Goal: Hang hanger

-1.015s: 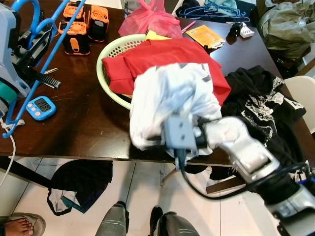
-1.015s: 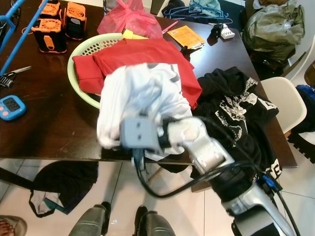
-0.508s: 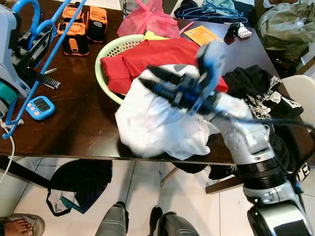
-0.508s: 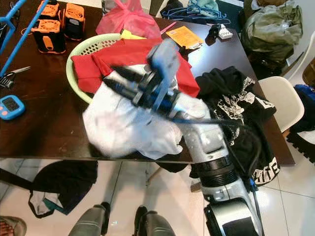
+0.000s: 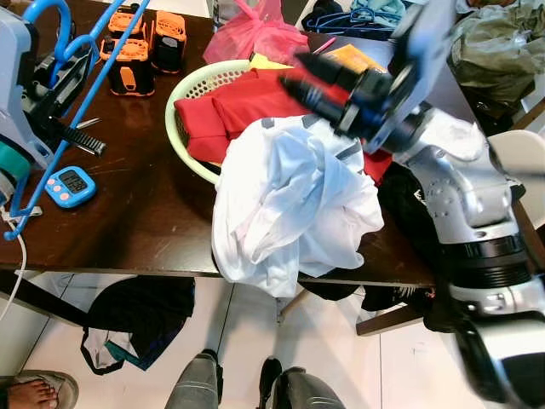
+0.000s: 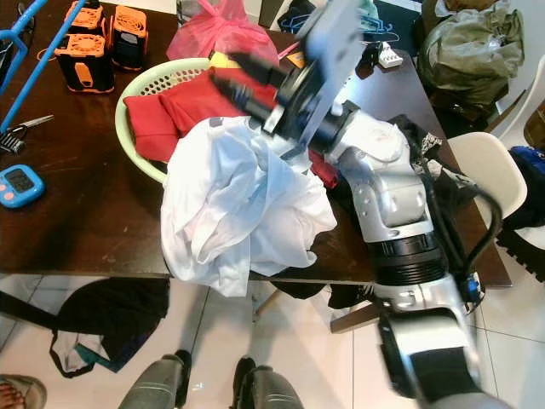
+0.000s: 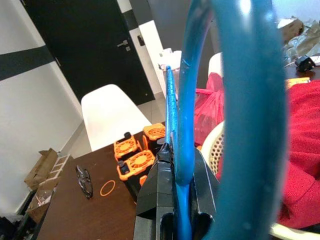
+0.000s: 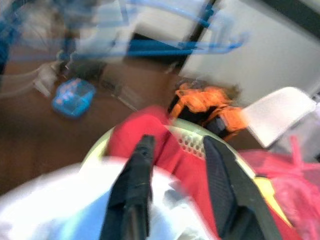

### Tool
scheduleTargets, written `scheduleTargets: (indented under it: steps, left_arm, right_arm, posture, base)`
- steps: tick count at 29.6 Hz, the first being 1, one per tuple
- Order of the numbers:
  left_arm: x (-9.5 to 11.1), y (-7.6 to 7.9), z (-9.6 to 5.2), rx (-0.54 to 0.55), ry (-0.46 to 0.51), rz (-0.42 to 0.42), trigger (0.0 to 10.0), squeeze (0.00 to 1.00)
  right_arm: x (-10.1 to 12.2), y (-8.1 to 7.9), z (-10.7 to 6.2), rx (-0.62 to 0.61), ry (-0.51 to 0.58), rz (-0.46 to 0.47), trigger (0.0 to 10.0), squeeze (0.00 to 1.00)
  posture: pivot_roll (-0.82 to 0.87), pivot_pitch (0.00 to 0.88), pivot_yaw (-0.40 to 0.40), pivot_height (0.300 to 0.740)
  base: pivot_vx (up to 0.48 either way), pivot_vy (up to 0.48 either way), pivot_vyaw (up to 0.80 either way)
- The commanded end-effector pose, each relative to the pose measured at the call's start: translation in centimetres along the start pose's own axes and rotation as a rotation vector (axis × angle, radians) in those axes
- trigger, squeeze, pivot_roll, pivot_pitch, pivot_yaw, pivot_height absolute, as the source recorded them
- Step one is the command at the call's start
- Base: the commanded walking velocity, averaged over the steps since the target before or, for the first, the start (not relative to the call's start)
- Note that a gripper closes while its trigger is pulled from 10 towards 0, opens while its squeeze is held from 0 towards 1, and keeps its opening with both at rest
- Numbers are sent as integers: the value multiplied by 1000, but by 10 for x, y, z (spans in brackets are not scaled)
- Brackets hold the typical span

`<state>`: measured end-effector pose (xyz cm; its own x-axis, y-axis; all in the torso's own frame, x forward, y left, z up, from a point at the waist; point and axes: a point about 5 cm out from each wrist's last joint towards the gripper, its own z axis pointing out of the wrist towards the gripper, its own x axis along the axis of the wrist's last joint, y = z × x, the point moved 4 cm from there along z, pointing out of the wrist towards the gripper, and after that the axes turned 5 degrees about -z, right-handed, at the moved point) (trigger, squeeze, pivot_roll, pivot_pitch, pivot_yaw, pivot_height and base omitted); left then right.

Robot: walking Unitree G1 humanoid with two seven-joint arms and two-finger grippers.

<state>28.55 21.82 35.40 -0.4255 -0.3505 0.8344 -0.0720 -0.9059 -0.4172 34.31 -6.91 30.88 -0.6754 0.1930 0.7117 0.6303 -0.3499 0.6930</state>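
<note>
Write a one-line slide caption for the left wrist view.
Left gripper shut on blue hanger, orange battery packs on the dark table.

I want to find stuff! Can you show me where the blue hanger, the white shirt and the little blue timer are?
blue hanger [image 5: 85, 92]: left eye view, on its long straight bar.
white shirt [image 5: 285, 204]: left eye view, on the middle of the crumpled cloth.
blue timer [image 5: 71, 186]: left eye view, on its face beside the display.

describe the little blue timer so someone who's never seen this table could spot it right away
Start at the dark wooden table and go to its near edge on the robot's left, away from the green laundry basket. The timer lies flat there: small, bright blue, with a digital screen, unlike the orange-and-black battery packs farther back.
</note>
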Motion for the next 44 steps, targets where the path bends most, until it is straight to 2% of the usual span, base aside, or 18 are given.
scheduleTargets:
  steps: [1,4,8,16,18,21,22,23,25,26,27,31,36,37,40,41,43,44]
  left_arm:
    - [4,5,0,-25,18,11,10000,0]
    - [3,6,0,-27,16,8,10000,0]
    - [0,8,1,-35,11,-2,10000,0]
    - [0,8,4,-45,11,-2,10000,0]
    - [0,8,4,-49,9,2,10000,0]
    - [0,7,4,-50,9,3,10000,0]
    - [0,7,5,-51,9,3,10000,0]
    - [0,7,5,-51,9,3,10000,0]
    - [1,7,5,-52,11,4,10000,0]
    - [1,7,5,-52,11,4,10000,0]
    - [1,7,6,-53,12,4,10000,0]
    - [3,6,5,-55,15,9,10000,0]
    - [3,6,6,-58,14,9,10000,0]
    - [2,7,6,-59,14,7,10000,0]
    - [2,8,6,-60,14,6,10000,0]
    - [1,8,6,-60,12,4,10000,0]
    - [1,8,6,-60,12,4,10000,0]
    - [1,8,6,-60,11,3,10000,0]
  right_arm:
    - [-6,-11,-4,88,-45,-69,10000,0]
    - [-3,-17,-10,156,-41,-66,10000,0]
    - [1,-31,-6,208,3,-103,10000,0]
    - [1,-44,-2,274,51,-169,10000,0]
    - [-4,-58,-5,351,66,-310,10000,0]
    - [-7,-65,-7,388,64,-373,10000,0]
    - [-13,-67,-8,403,46,-487,10000,0]
    - [-13,-67,-8,403,46,-487,10000,0]
    - [-19,-62,-6,392,16,-649,10000,0]
    - [-19,-62,-6,392,16,-649,10000,0]
    - [-23,-58,-6,396,-8,-698,10000,0]
    - [-31,-48,-16,441,-66,-742,10000,0]
    - [-31,-42,-20,432,-54,-763,10000,0]
    - [-33,-35,-24,411,-67,-780,10000,1000]
    - [-34,-29,-27,392,-81,-789,10000,1000]
    - [-38,-14,-38,360,-144,-800,10000,553]
    - [-38,-14,-38,360,-144,-800,10000,553]
    - [-40,-6,-45,346,-181,-790,10000,0]
  posture:
    - [243,137,-63,740]
    - [233,140,-62,740]
    - [225,141,-54,740]
    - [231,141,-42,740]
    - [230,143,-41,740]
    - [228,143,-41,740]
    - [226,143,-40,740]
    - [226,143,-40,740]
    - [228,143,-38,740]
    - [228,143,-38,740]
    - [228,143,-38,740]
    - [231,145,-31,740]
    - [225,147,-33,740]
    - [221,149,-34,740]
    - [220,150,-35,740]
    - [219,153,-35,740]
    - [219,153,-35,740]
    - [216,155,-36,740]
  base:
    - [0,0,0]
    - [0,0,0]
    - [0,0,0]
    - [0,0,0]
    - [0,0,0]
    - [0,0,0]
    - [0,0,0]
    - [0,0,0]
    - [0,0,0]
    - [0,0,0]
    - [0,0,0]
    - [0,0,0]
    - [0,0,0]
    - [0,0,0]
    - [0,0,0]
    - [0,0,0]
    - [0,0,0]
    - [0,0,0]
